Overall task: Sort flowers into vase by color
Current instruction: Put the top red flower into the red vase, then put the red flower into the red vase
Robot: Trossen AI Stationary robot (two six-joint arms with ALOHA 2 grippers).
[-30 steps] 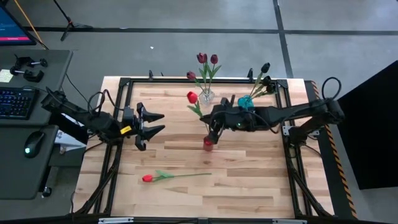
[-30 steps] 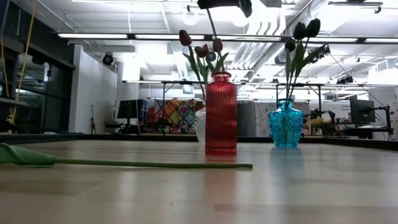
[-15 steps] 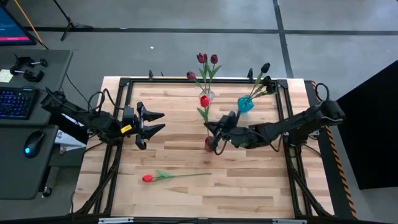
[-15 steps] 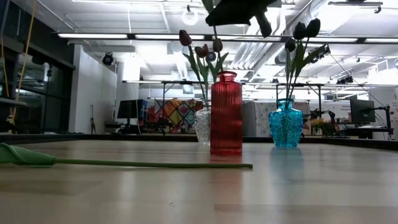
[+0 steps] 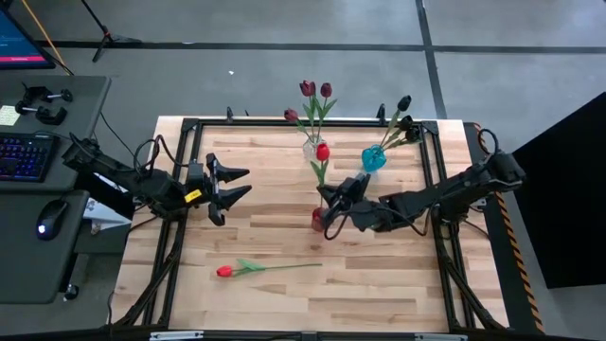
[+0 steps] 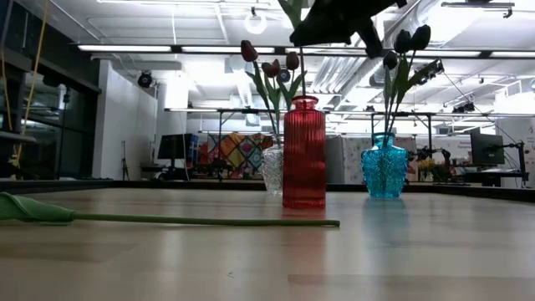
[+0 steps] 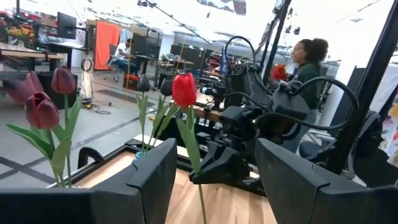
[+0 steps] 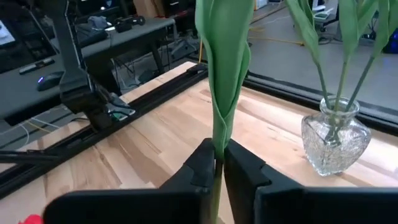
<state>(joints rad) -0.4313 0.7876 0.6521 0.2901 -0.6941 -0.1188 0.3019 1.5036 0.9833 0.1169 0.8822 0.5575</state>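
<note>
Standing upright in the right gripper (image 5: 329, 201), a bright red tulip on a long green stem (image 5: 322, 152) has its stem pinched tight between the two dark fingers (image 8: 200, 167), with the head well above them and a folded leaf just over the grip. That gripper sits right over the ribbed red glass vase (image 6: 303, 152) near the middle of the light wooden table (image 5: 284, 294); can't tell from these shots if the stem's tip is already in the neck.

Behind it near the far edge, a clear glass vase (image 8: 334, 137) holds the dark maroon tulips (image 5: 315, 91). Just beside that, a teal glass vase (image 6: 384, 165) holds the near-black tulips (image 6: 408, 39).

Another red tulip with stem and leaf (image 5: 262, 269) lies flat on the table's near side, well apart from the vases.

The left gripper (image 5: 233, 185) hovers over the left side of the table, fingers spread wide, holding nothing.

A person in dark clothes (image 7: 306, 65) stands in the room beyond.
</note>
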